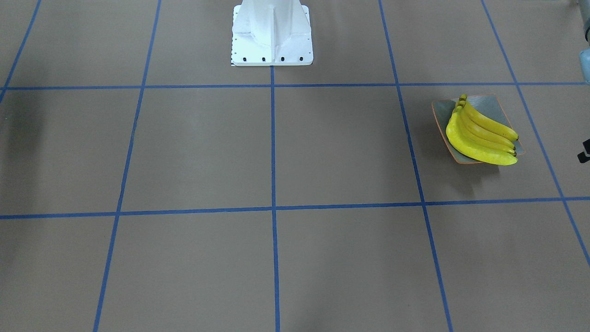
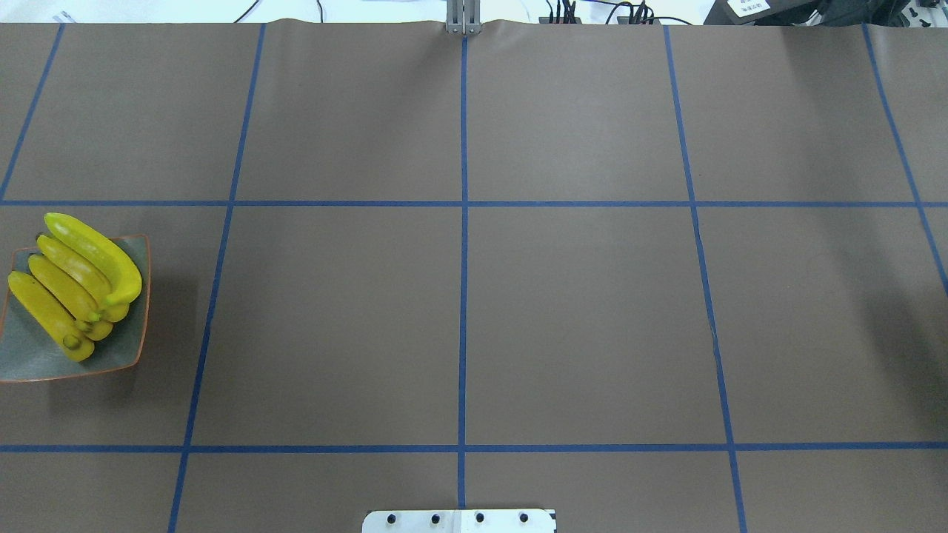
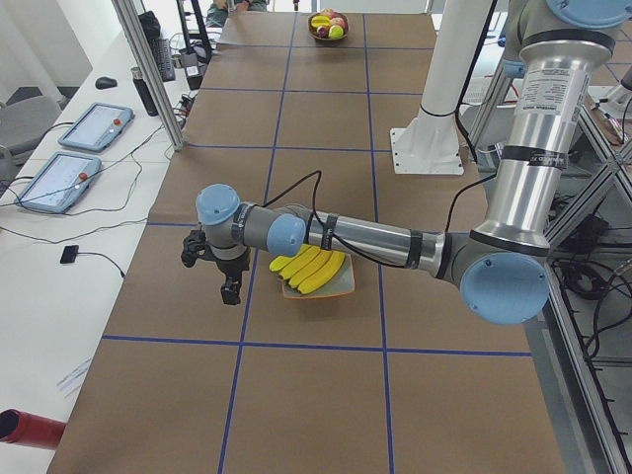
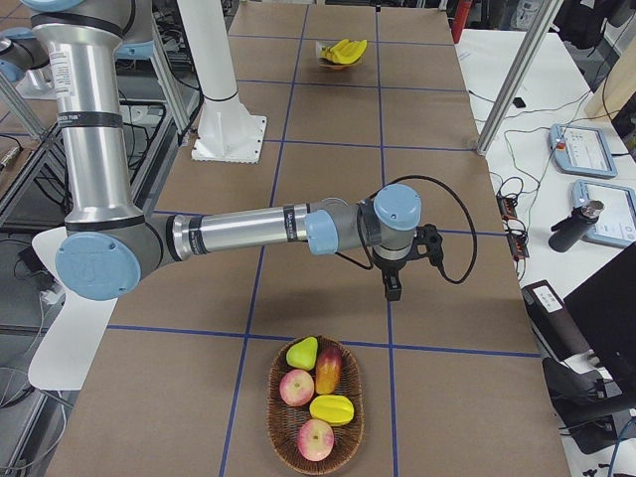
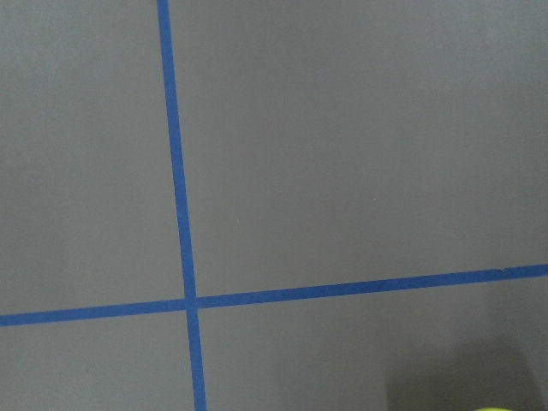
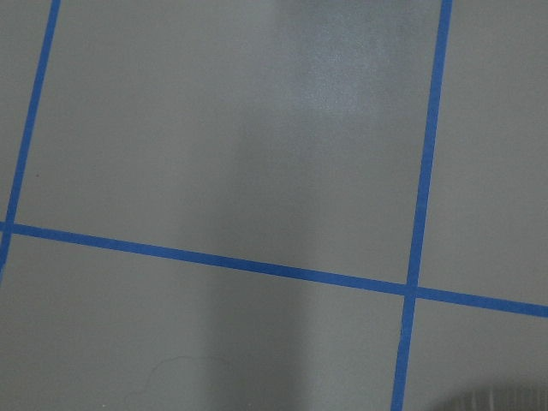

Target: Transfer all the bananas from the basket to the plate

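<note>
The left arm point(image 3: 375, 242) and the right arm point(image 4: 248, 224) each stretch a level forearm over the table point(image 2: 578, 311). The left gripper point(image 3: 230, 292) hangs fingers-down just beside the plate point(image 2: 122, 348), and the right gripper point(image 4: 394, 290) hangs near the basket point(image 4: 273, 417) (from these side views I cannot tell whether either pair of jaws is spread or closed). Four bananas point(image 2: 74, 285) lie on the one plate; the one basket holds five other fruits point(image 4: 316, 437).
</note>
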Controlling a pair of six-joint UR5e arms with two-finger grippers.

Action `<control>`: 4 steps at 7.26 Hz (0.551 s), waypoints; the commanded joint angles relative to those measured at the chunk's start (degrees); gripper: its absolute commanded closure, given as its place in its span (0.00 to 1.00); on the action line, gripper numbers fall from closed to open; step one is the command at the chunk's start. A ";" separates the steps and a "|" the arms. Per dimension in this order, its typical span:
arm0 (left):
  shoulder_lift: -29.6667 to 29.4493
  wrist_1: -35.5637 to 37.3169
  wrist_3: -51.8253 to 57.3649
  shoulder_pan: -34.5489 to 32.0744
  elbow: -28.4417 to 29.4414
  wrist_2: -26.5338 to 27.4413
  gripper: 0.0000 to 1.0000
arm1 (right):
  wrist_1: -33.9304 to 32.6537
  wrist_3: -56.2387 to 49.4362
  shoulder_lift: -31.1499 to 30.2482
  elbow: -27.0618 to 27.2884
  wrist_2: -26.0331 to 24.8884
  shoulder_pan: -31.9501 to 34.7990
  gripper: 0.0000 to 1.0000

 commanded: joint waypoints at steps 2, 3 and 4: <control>0.23 0.11 -0.01 -0.35 -0.23 -0.05 0.00 | -0.11 0.00 -0.27 0.36 -0.97 -0.35 0.00; 0.14 -0.06 -0.01 -0.26 -0.32 -0.05 0.00 | -0.11 -0.08 -0.18 0.36 -0.97 -0.35 0.00; -0.03 -0.24 -0.01 -0.35 -0.32 -0.05 0.00 | -0.11 -0.09 -0.09 0.54 -0.80 -0.18 0.00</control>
